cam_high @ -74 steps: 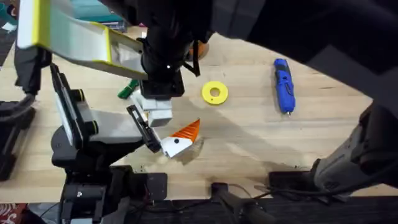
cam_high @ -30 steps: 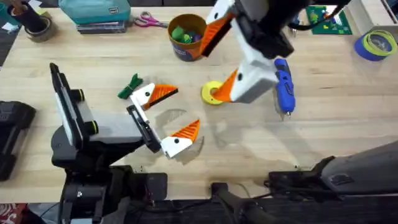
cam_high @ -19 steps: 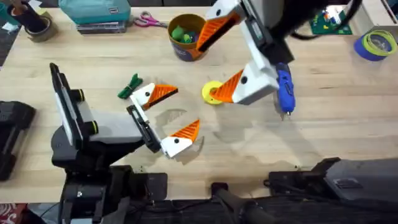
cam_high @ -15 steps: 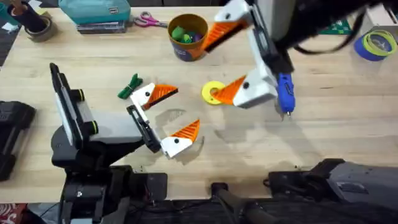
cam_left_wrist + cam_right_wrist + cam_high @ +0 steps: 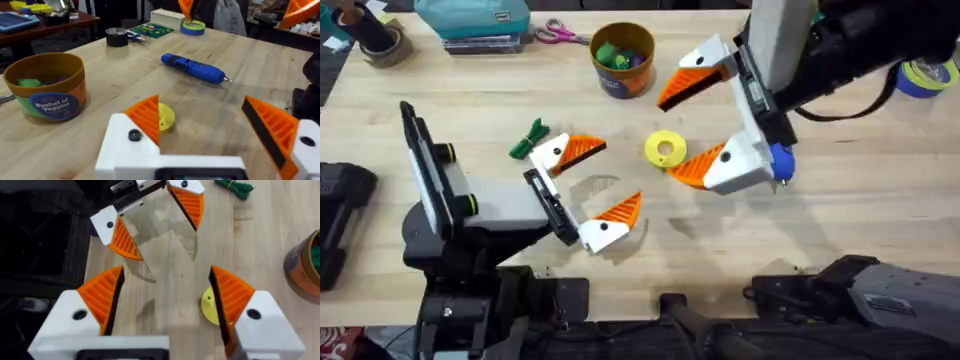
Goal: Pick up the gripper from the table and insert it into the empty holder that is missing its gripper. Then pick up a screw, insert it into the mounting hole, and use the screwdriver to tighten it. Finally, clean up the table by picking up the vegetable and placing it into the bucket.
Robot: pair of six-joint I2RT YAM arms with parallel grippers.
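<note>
Overhead, the right gripper (image 5: 698, 125), fingers spread and empty, hides most of the screwdriver (image 5: 781, 160).

The right gripper (image 5: 705, 122) has swung down — covering the screwdriver (image 5: 781, 160).

Light wood surface (image 5: 880, 230): yellow disc (image 5: 665, 148) between right fingers (image 5: 705, 165), screwdriver (image 5: 194, 68) just beyond them, vegetable (image 5: 528, 140) beside left fingers (image 5: 575, 151), bucket (image 5: 622, 58) farther back.
</note>
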